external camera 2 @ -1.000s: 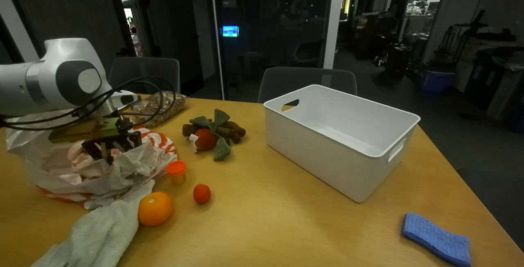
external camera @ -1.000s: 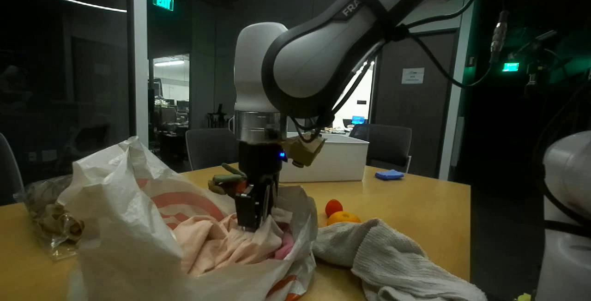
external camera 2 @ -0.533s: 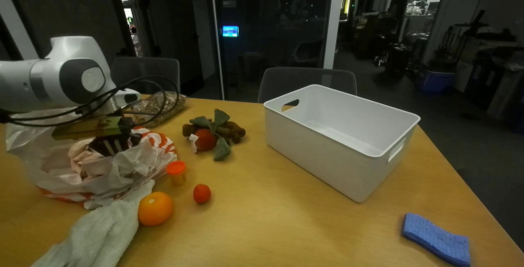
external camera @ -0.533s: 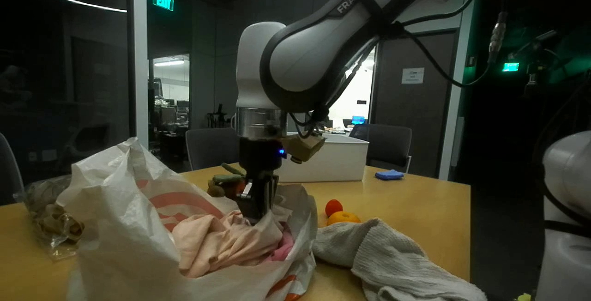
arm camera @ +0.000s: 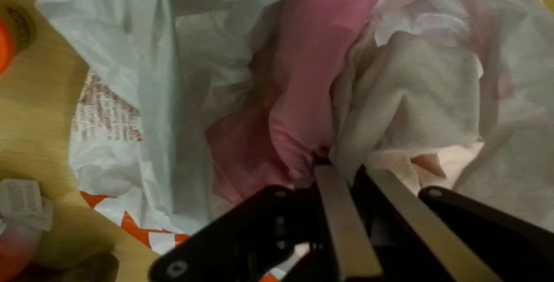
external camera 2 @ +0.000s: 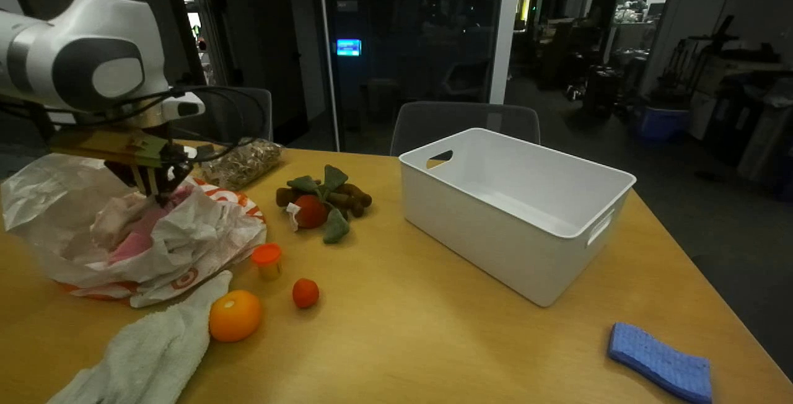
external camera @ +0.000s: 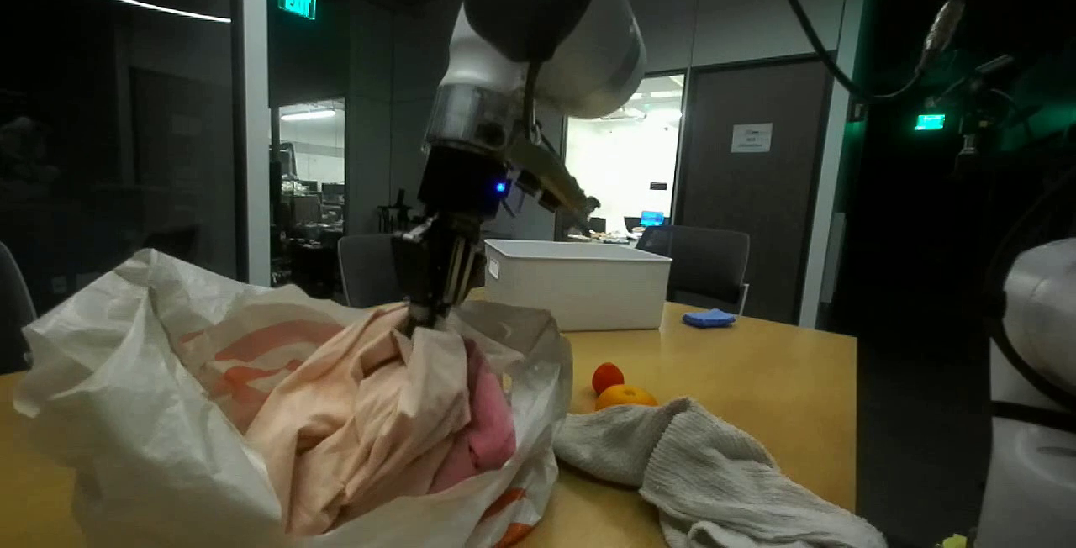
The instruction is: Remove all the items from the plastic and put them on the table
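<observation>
cloth of crumpled peach fabric (external camera: pixel 361 413) now stands higher, pinched in your closed black tool (arm camera: pixel 347 172), with more smooth pink fabric (arm camera: pixel 320 48) showing beside it. both mostly remain inside the white plastic bag (external camera: pixel 160 422); you likely need more lift before the wooden tabletop (external camera 2: pixel 421 342).

Peach cloth (external camera: pixel 361 426), pink cloth (external camera: pixel 490 420), white bag (external camera: pixel 168 422) patterned in orange-red.

My fingers (arm camera: pixel 342 213) have the folded peach cloth (external camera: pixel 361 422) pinched at its peak, lower folds inside the crumpled white plastic bag (external camera: pixel 160 405). Pink cloth (external camera: pixel 492 422) bunched alongside.
</observation>
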You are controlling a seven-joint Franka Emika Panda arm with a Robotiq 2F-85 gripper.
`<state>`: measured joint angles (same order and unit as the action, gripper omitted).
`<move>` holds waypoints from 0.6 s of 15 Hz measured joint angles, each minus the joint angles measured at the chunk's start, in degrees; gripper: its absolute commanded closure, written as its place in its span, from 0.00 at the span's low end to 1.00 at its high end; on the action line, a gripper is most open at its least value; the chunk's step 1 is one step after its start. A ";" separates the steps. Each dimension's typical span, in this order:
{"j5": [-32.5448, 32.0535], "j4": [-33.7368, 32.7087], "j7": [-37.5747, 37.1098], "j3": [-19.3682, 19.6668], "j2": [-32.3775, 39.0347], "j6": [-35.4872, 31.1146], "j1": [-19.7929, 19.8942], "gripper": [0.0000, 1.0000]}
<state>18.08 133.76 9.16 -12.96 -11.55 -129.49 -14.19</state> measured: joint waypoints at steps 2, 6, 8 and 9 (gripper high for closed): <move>0.61 -0.80 0.01 0.13 -3.69 2.16 -0.25 0.93; 1.93 -1.71 0.01 1.09 -11.61 8.43 -1.60 0.93; 3.56 -2.15 0.01 2.19 -14.61 14.25 -2.53 0.93; 3.79 -2.25 -0.03 2.66 -15.74 17.25 -2.74 0.93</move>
<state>21.87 131.51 9.14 -10.30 -27.29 -112.24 -16.93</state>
